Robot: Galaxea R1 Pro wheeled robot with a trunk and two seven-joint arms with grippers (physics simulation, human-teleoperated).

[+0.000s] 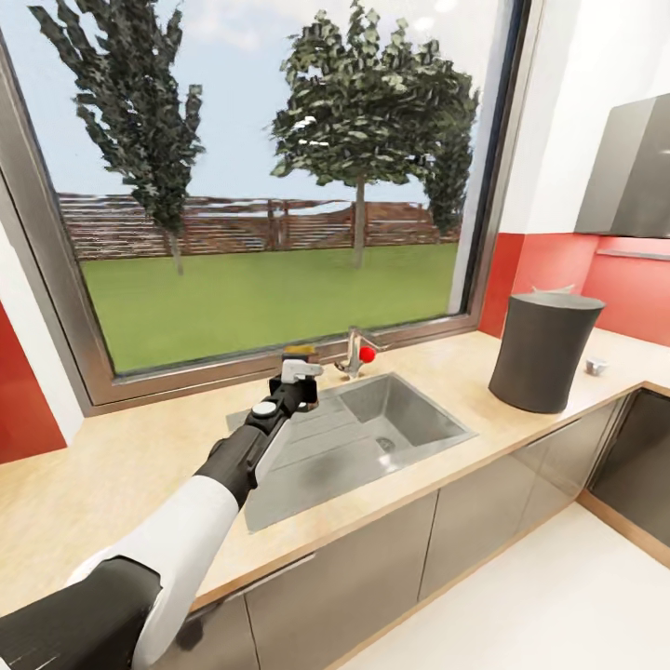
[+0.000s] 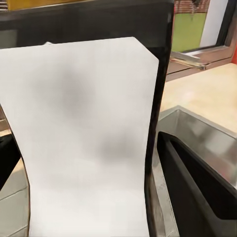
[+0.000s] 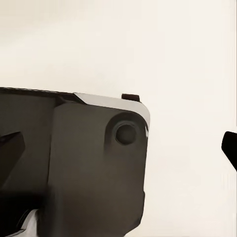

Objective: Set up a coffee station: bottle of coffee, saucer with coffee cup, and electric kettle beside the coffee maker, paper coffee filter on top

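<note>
The left gripper (image 1: pixel 300 365), arm extended over the sink's (image 1: pixel 409 423) drainboard near the back edge of the countertop (image 1: pixel 121 465), is clamped on the bottle of coffee (image 2: pixel 84 143), whose pale label sits between the dark fingers (image 2: pixel 197 192) in the left wrist view. The coffee maker (image 1: pixel 542 351) stands toward the countertop's right corner, well apart from the bottle. Right gripper state cannot be determined.
</note>
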